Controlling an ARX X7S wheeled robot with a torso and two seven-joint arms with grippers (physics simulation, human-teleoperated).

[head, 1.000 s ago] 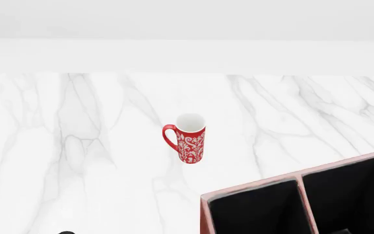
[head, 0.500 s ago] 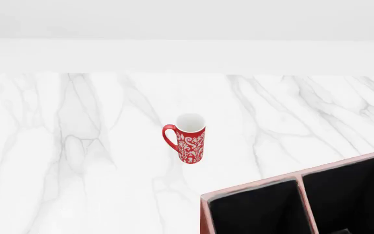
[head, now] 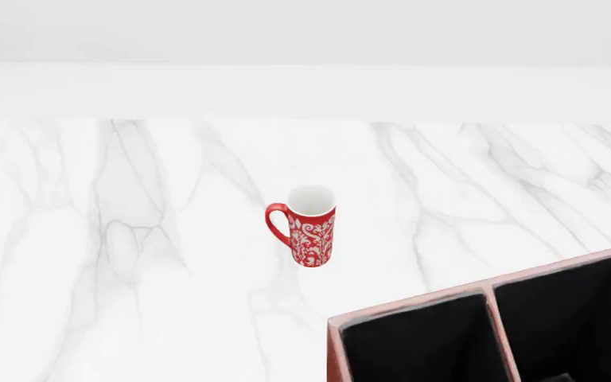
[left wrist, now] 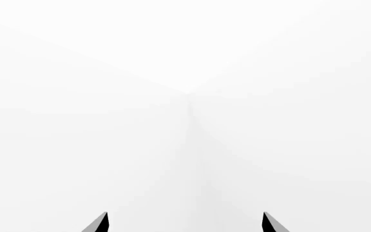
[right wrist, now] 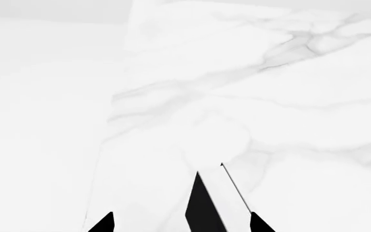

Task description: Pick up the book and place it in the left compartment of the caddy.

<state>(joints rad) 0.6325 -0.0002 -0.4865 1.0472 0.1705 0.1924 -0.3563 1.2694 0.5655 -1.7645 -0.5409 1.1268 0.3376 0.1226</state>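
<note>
In the right wrist view the book (right wrist: 203, 209) stands edge-on over the marble, with its black cover and white page edges (right wrist: 227, 193) showing. It sits between the fingertips of my right gripper (right wrist: 182, 223), which is open; one fingertip (right wrist: 260, 223) is close beside the book and the other (right wrist: 104, 223) is well apart from it. My left gripper (left wrist: 185, 224) is open and faces a blank white surface. In the head view the reddish-brown caddy (head: 333, 350) fills the lower right corner, and its left compartment (head: 417, 350) is black-lined and cut by the frame edge. Neither gripper shows in the head view.
A tall red patterned mug (head: 308, 225) stands upright on the white marble counter (head: 125, 263), to the left of and beyond the caddy. A white wall (head: 305, 87) runs along the counter's far edge. A second caddy section (head: 571, 318) lies right of the first.
A small black tip at the bottom left edge of the head view one second ago is gone from view. The mug and caddy have not moved.
</note>
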